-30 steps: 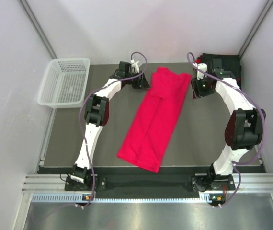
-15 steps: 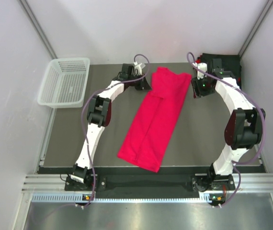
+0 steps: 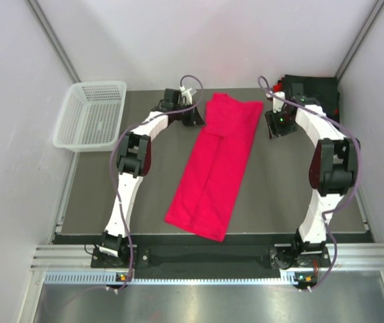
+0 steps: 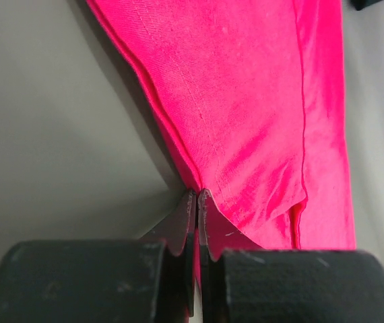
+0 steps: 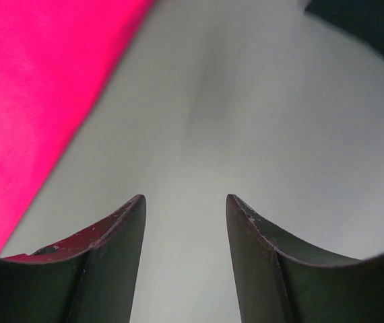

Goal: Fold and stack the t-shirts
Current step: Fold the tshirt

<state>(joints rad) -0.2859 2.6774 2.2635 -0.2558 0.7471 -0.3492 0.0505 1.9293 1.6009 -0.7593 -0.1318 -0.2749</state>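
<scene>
Plain bright crimson, no print, across the red t-shirt (image 3: 215,168) at centre, pinker in the wrist views. Solid black on the black t-shirts (image 3: 320,89) at 1 o'clock. White open mesh for the basket (image 3: 99,85) at 10 o'clock. Flat dark grey-brown over the table (image 3: 279,188). White links and black joints along the arms (image 3: 126,198), with purple cables (image 3: 190,77). Matt black on the left gripper (image 4: 197,202), dark grey-black on the right gripper (image 5: 184,200). Pale lilac-white walls (image 3: 178,40); silver rail (image 3: 64,259) at 6 o'clock.
</scene>
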